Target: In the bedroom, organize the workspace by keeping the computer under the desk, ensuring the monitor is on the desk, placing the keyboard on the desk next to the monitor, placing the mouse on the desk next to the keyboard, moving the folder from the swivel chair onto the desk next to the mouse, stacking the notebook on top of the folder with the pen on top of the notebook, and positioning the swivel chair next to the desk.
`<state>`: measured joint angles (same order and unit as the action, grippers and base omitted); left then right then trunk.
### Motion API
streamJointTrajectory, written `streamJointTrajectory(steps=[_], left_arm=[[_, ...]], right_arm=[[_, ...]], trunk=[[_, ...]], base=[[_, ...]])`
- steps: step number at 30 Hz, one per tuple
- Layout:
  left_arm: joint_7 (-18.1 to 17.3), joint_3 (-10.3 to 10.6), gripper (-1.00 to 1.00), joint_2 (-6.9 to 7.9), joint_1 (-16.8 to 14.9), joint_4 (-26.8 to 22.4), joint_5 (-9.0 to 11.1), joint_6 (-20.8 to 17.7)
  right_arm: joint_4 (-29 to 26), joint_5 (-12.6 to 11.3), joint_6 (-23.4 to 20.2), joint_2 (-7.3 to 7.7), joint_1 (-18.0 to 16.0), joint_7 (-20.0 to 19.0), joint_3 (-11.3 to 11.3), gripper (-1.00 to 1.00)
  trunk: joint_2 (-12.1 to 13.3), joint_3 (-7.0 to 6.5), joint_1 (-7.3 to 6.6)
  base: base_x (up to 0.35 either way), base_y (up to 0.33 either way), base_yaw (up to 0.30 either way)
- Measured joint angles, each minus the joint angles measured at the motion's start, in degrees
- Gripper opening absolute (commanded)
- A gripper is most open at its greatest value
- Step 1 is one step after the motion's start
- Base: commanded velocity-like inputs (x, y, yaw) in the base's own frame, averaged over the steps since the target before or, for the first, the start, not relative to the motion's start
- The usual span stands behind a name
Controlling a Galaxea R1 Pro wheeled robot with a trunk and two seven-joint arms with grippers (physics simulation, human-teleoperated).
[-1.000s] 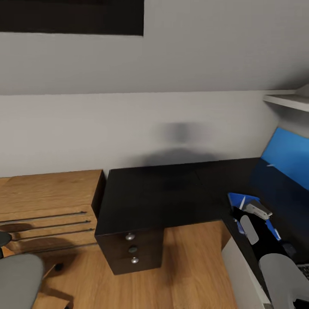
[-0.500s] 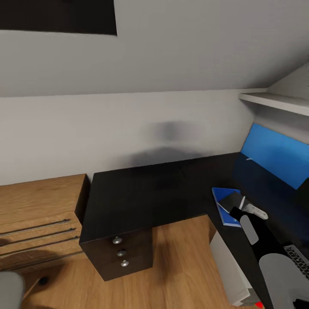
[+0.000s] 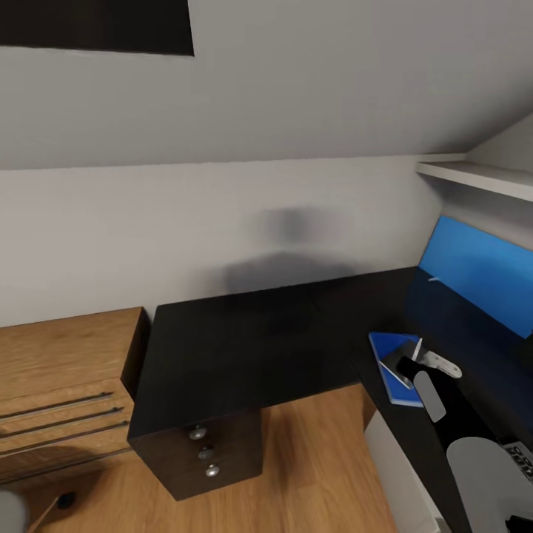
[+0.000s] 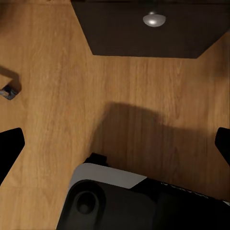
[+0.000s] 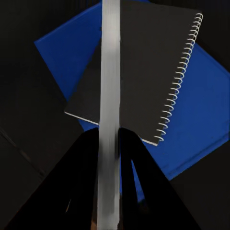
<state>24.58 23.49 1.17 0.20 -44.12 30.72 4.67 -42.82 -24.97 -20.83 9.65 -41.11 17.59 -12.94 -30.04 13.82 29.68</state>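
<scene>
Black desk (image 3: 244, 348) beside, seemingly, wooden dresser (image 3: 63, 385)

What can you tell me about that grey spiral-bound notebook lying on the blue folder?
The thin grey notebook has a plain matte cover and a white wire spiral along one long edge. It lies flat and closed on the flat bright blue folder, turned askew to it, one corner reaching past the folder's edge. Both rest on the glossy black desk. The right gripper holds a whitish-silver stick pen above it.
</scene>
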Motion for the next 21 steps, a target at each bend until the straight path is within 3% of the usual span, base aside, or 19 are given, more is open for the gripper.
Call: streamJointTrajectory(steps=[5,13,21], left_arm=[[-0.02,0.02,1.00,-0.02,0.00,0.00,-0.03,0.00],[0.02,0.04,1.00,-0.13,0.00,0.00,-0.11,0.00],[-0.02,0.04,1.00,-0.14,0.00,0.00,-0.12,0.00]], right_arm=[[0.03,0.06,0.00,0.01,0.00,0.07,-0.01,-1.00],[0.83,0.19,0.08,-0.07,0.00,0.17,-0.07,-1.00],[2.25,0.22,2.01,-0.01,0.00,0.29,-0.09,-1.00]], trunk=[[0.00,0.00,-0.01],[0.01,0.00,0.02],[0.00,0.00,0.01]], base=[[0.271,0.000,0.000],[0.057,0.000,0.000],[0.183,0.000,0.000]])
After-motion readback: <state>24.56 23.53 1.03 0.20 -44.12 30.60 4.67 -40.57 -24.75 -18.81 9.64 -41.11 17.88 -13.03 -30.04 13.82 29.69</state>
